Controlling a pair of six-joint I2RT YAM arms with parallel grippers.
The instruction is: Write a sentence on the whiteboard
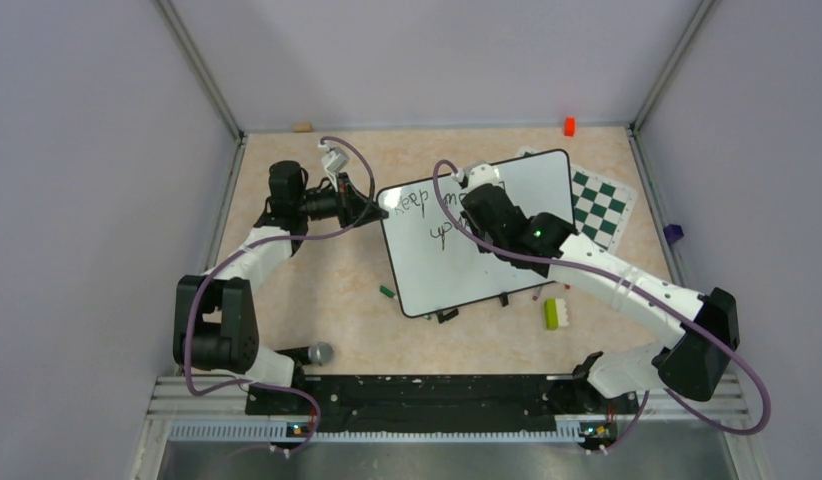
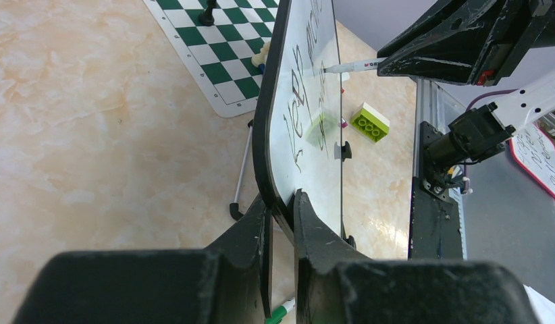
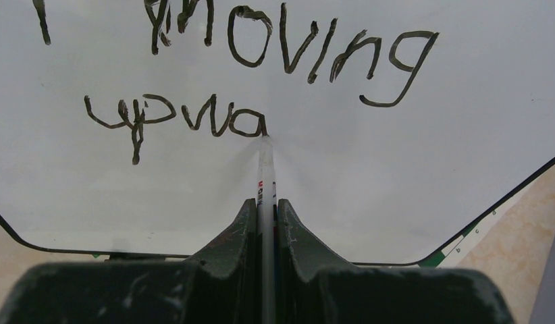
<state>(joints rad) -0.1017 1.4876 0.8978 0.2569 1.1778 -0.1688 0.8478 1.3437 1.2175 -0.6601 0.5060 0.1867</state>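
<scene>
From above, the whiteboard (image 1: 487, 275) stands tilted in the middle of the counter (image 1: 327, 290). A chess mat (image 1: 602, 205) lies by its far right corner and a green brick (image 1: 552, 313) sits near its front. The left jaws clamp its left edge, and the right arm (image 1: 607, 280) reaches over its face.

The left wrist view shows those jaws pinching the black rim.

In the right wrist view, the right jaws pinch a marker (image 3: 265, 169). Its tip touches the board just after "upwa" in the sentence (image 3: 288, 64).
</scene>
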